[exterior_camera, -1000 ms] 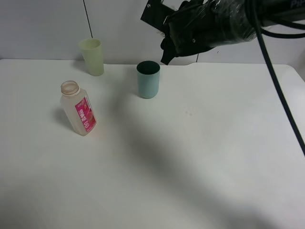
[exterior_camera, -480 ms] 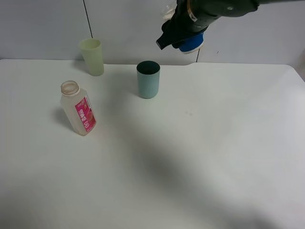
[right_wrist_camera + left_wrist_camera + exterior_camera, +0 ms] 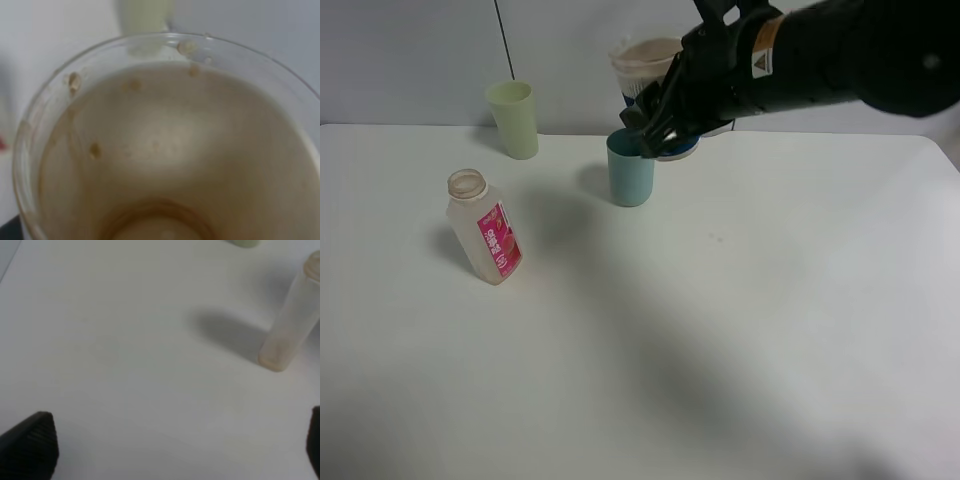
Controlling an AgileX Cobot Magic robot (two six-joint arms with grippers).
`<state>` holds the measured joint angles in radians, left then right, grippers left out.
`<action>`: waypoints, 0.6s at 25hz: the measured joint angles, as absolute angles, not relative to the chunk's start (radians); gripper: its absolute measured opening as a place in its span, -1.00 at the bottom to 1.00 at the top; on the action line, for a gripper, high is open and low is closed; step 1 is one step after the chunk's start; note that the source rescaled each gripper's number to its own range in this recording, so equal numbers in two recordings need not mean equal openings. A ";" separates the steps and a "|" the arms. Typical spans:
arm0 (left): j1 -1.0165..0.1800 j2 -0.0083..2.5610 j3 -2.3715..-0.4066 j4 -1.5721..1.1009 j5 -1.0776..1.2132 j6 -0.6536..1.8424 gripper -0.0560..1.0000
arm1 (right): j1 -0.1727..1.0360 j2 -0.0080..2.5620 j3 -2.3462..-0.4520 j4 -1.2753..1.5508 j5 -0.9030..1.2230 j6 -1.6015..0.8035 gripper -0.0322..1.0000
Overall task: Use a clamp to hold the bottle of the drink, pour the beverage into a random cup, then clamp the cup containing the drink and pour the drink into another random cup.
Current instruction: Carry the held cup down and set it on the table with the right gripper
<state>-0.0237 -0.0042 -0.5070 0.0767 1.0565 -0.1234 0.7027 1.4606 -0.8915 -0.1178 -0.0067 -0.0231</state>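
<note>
The clear plastic bottle [image 3: 485, 228] with a pink label stands uncapped on the left of the white table; it also shows in the left wrist view [image 3: 289, 325]. My right gripper [image 3: 668, 108] is shut on a clear cup [image 3: 645, 62] with a blue base and holds it tilted just above and to the right of the teal cup [image 3: 631, 168]. The right wrist view looks into this clear cup [image 3: 165, 145], which has beige drink inside. A pale green cup [image 3: 514, 118] stands at the back left. My left gripper [image 3: 175, 450] is open and empty over bare table beside the bottle.
The white table [image 3: 740, 320] stretches wide in front and to the right. A grey wall [image 3: 410, 50] runs along its back edge. The right arm's dark body [image 3: 840, 55] hangs over the back right.
My right arm has swung left and towards me with the clear cup, from over the back of the table to just above the teal cup. The bottle and both standing cups have not moved.
</note>
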 joint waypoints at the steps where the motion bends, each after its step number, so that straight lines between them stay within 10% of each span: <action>1: -0.024 -0.004 -0.507 0.077 1.057 -0.123 1.00 | 0.703 1.451 -0.856 -0.090 -0.060 -0.050 -0.93; 15: -0.024 -0.004 -0.507 0.077 1.057 -0.123 1.00 | 0.703 1.437 -0.523 0.030 -0.522 -0.150 -0.93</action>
<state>-0.0237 -0.0042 -0.5070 0.0767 1.0565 -0.1234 0.7027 1.4368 -0.5225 0.0301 -0.5217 -0.1499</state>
